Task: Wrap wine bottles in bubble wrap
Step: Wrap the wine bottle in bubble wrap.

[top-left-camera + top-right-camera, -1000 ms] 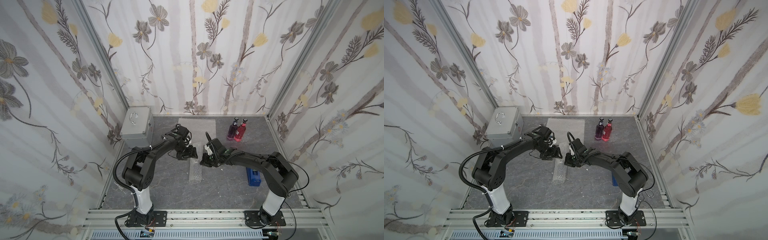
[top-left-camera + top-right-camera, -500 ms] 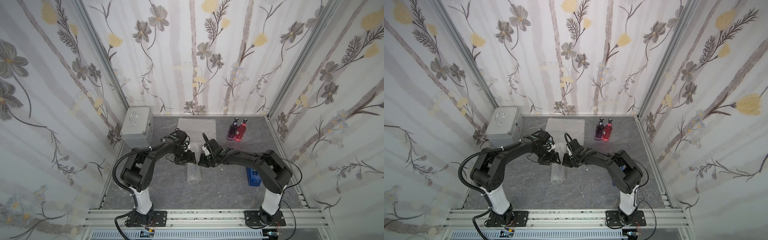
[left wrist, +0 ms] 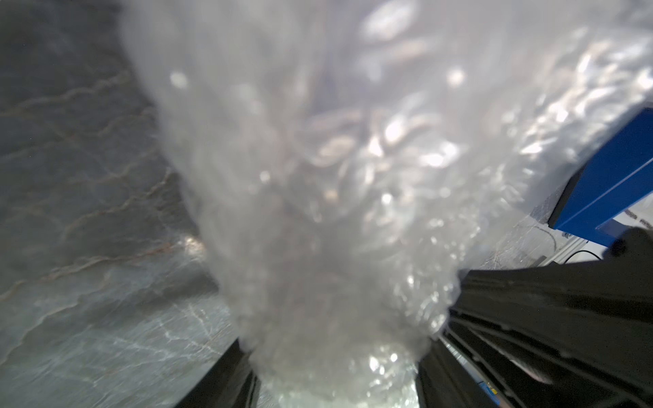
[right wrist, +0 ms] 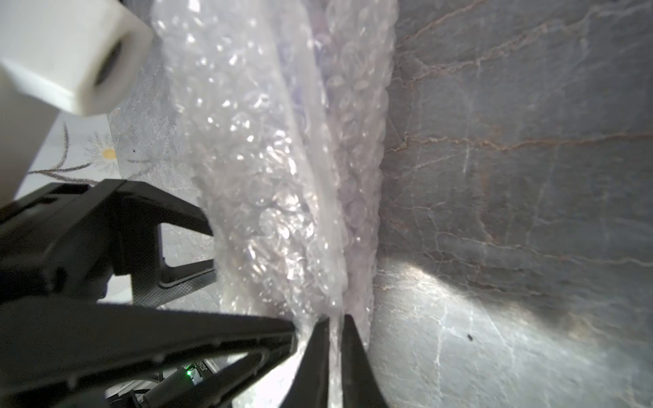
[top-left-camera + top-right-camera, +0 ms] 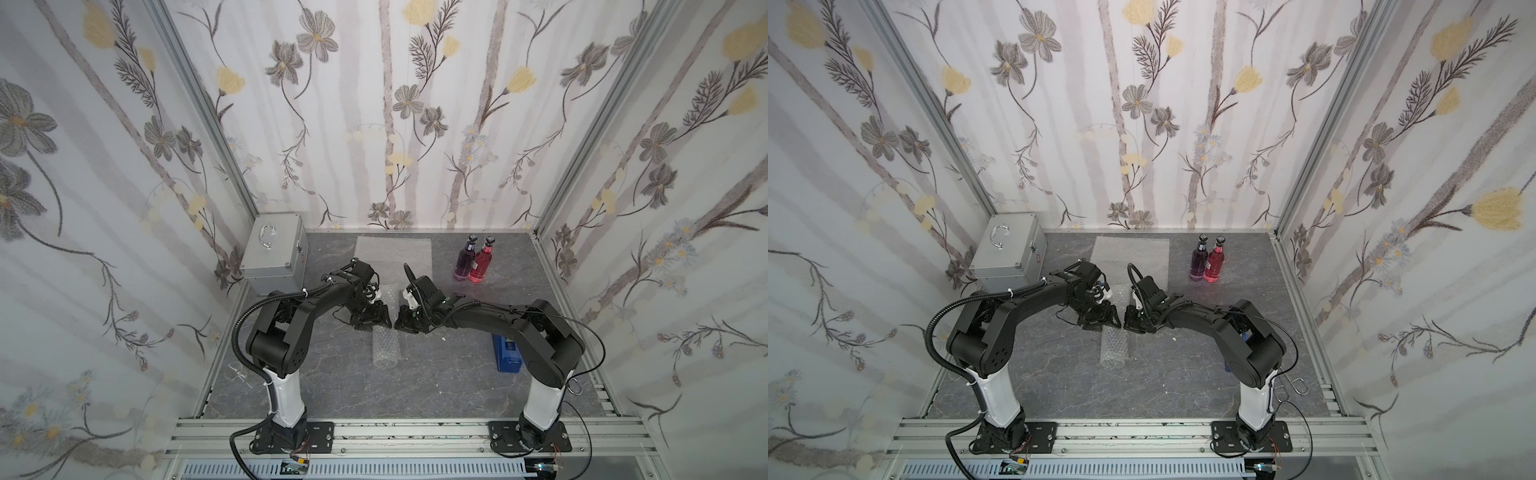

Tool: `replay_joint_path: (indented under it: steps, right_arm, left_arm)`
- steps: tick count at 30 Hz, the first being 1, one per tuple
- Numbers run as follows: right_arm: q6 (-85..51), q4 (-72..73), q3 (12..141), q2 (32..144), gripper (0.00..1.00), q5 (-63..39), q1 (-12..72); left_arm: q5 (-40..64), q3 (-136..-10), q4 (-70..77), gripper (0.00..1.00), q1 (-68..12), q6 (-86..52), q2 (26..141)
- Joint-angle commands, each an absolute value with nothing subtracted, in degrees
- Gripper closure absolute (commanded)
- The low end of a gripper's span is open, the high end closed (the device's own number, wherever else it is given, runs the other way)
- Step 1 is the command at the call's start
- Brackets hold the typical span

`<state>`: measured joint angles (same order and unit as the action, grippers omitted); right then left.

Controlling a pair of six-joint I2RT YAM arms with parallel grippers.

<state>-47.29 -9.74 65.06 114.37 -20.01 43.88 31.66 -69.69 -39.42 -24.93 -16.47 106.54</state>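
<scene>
A roll of bubble wrap [image 5: 384, 345] lies at the table's middle, and a faint purple tint shows through it [image 4: 319, 56] in the right wrist view. My left gripper [image 5: 379, 322] straddles the roll's middle, with its fingers [image 3: 229, 378] pressed against both sides. My right gripper [image 5: 401, 325] faces it from the right. Its jaws [image 4: 335, 319] stand a narrow slit apart, with the wrap's loose edge between them. Two wine bottles stand at the back right, one purple [image 5: 464, 262] and one red-pink [image 5: 480, 266]. A flat bubble wrap sheet [image 5: 392, 252] lies at the back.
A silver metal case [image 5: 274, 254] stands at the back left, close to the left arm. A blue tape dispenser [image 5: 508, 354] lies partly under the right arm, and it also shows as the blue tape dispenser [image 3: 607, 183] in the left wrist view. Floral walls enclose three sides.
Both grippers have shifted slightly at the roll's middle. The left jaws have narrowed onto the roll. The right jaws, shut before, have parted slightly.
</scene>
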Motion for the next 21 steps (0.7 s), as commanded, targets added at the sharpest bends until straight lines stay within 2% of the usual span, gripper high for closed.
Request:
replay_joint_path:
  steps: [1,12,16,21]
  right_arm:
    - [-46.37,-9.99,65.66,112.82,0.80,-20.13,43.94]
    - [-46.41,-10.30,65.89,111.89,0.60,-20.83,44.01]
    - [-46.58,-9.36,65.67,113.44,0.51,-22.05,46.93]
    - [-47.42,-6.93,65.43,114.72,0.50,-23.79,47.55]
  left_arm:
    - [26.90,-68.48,-40.26,0.36,-23.69,-15.96,105.98]
    - [28.32,-66.66,-40.46,0.36,-20.82,-15.21,106.27]
    - [29.17,-65.58,-39.77,0.36,-19.92,-15.29,105.17]
    - [29.45,-64.36,-39.08,0.36,-18.49,-15.60,104.11]
